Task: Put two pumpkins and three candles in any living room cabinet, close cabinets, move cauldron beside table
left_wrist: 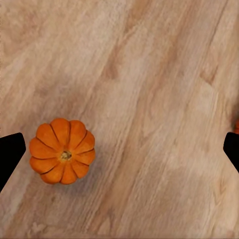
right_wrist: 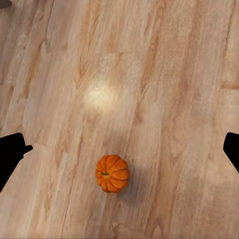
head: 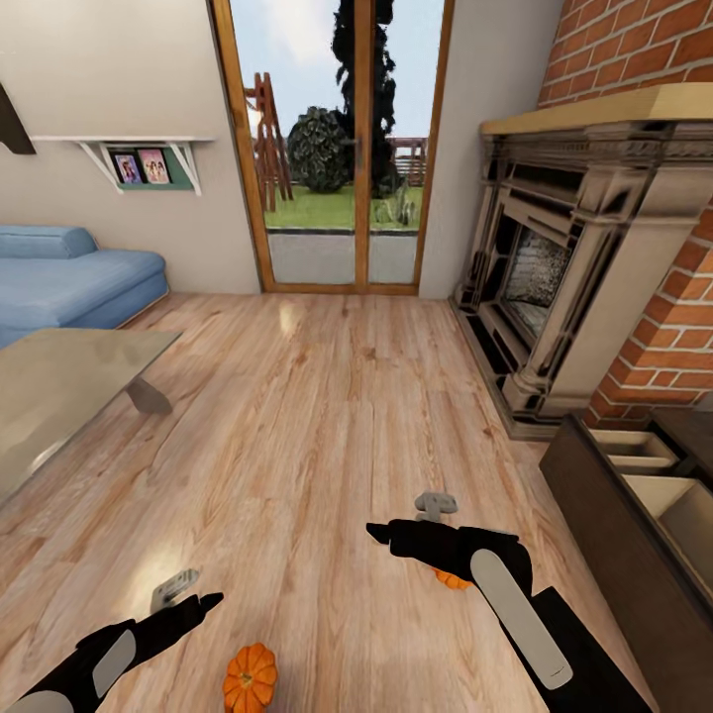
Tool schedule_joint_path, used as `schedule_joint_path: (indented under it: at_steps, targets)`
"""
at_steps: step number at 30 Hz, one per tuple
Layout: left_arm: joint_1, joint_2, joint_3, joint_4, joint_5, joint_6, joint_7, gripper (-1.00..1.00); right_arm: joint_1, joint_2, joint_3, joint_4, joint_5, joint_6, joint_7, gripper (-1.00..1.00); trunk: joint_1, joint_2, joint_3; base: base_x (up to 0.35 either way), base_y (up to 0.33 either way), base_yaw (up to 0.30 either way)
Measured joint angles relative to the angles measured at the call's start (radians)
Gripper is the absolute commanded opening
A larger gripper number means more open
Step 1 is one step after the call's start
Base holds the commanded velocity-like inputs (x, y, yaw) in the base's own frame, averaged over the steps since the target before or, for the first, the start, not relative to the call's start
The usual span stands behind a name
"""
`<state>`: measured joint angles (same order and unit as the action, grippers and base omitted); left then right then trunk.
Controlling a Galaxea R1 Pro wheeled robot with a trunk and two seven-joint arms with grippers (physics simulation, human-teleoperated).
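1. Ribbed orange pumpkin (head: 250,678) at the bottom edge of the head view, left of centre, resting on the wood plank floor (head: 317,416), short brownish stem up.
2. Same rounded, lobed form in the left wrist view (left_wrist: 62,151), left of centre, lying nearer 1 dark fingertip (left_wrist: 9,157) than the other.
3. Second pumpkin (head: 454,579) lower right of centre in the head view, mostly hidden under the right arm, only an orange sliver visible.
4. Seen whole in the right wrist view (right_wrist: 112,173), low in the frame, tipped so the stem points sideways, on bare floor.
5. Left gripper (head: 203,602) at lower left of the head view, reaching up and right, held above the floor; jaws spread wide, nothing between them.
6. Right gripper (head: 381,535) lower right of centre, pointing left, over the second pumpkin; jaws wide apart, nothing held.
7. Dark-brown cabinet (head: 614,540) at the right edge, open, with pale compartments showing.
8. Glossy grey coffee table (head: 59,386) at the left edge.
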<state>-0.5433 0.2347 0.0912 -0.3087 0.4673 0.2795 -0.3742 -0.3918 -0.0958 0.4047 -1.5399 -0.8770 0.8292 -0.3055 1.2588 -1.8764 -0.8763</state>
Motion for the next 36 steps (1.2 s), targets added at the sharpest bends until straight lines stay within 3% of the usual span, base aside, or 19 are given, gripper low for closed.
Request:
schedule_joint_path:
  at_steps: [36]
  targets:
    - [0.000,0.004,0.004,0.008,0.001,0.001,0.000,1.00,0.000,-0.001,0.000,0.001,0.001,0.000,0.000,1.00,0.138,-0.252,-0.113,-0.031,0.014,0.000]
